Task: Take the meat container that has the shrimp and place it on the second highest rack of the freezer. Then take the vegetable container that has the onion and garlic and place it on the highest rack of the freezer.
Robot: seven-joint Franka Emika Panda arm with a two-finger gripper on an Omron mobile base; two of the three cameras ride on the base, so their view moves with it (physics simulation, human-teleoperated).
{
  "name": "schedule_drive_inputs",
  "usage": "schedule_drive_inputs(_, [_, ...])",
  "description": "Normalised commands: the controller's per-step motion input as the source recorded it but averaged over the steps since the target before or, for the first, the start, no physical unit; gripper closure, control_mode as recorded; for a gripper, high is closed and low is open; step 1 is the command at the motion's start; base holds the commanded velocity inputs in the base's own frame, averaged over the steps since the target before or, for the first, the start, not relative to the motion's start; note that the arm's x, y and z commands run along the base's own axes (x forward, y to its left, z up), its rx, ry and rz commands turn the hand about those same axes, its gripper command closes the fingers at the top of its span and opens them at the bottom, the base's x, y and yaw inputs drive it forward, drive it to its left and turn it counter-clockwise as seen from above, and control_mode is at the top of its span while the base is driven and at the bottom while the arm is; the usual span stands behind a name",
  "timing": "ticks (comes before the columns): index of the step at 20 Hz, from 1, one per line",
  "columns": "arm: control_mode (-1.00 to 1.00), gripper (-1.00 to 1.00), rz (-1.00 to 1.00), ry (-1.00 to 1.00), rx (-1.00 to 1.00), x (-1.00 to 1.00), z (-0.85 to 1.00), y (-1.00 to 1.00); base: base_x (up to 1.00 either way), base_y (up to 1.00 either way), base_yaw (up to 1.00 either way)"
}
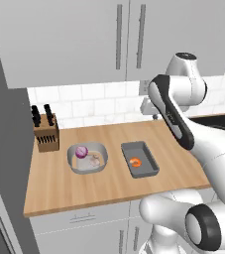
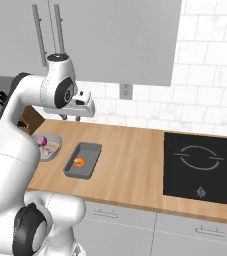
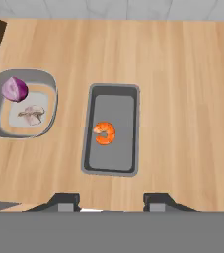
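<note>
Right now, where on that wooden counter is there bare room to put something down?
The widest bare stretch lies between the dark tray and the black cooktop. A bare strip runs along the front edge. It is crowded at the left, where the knife block and grey bowl sit close.

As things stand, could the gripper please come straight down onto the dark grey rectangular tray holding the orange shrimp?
Probably yes. The gripper hangs above the dark grey rectangular tray with its jaws apart, and nothing lies between them. The round grey bowl sits apart, to one side.
</note>
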Motion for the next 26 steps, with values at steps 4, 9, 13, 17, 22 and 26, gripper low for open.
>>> schedule_drive_inputs(4, [-1.0,-1.0,-0.22,0.16,0.0,-0.15,-0.56,-0.05,0.0,0.0,0.0])
schedule_drive_inputs(9, [-1.0,-1.0,-0.24,0.26,-0.12,0.0,-1.0,0.01,0.0,0.0,0.0])
schedule_drive_inputs(13, [-1.0,-1.0,-0.48,0.2,0.08,0.0,-1.0,0.0,0.0,0.0,0.0])
schedule_drive_inputs(17, [-1.0,-1.0,-0.58,0.02,0.15,0.02,-1.0,-0.08,0.0,0.0,0.0])
schedule_drive_inputs(22, [-1.0,-1.0,-0.52,-0.03,0.01,0.12,-1.0,-0.22,0.0,0.0,0.0])
schedule_drive_inputs(26, [-1.0,-1.0,-0.32,-0.01,-0.12,0.45,-0.94,-0.06,0.0,0.0,0.0])
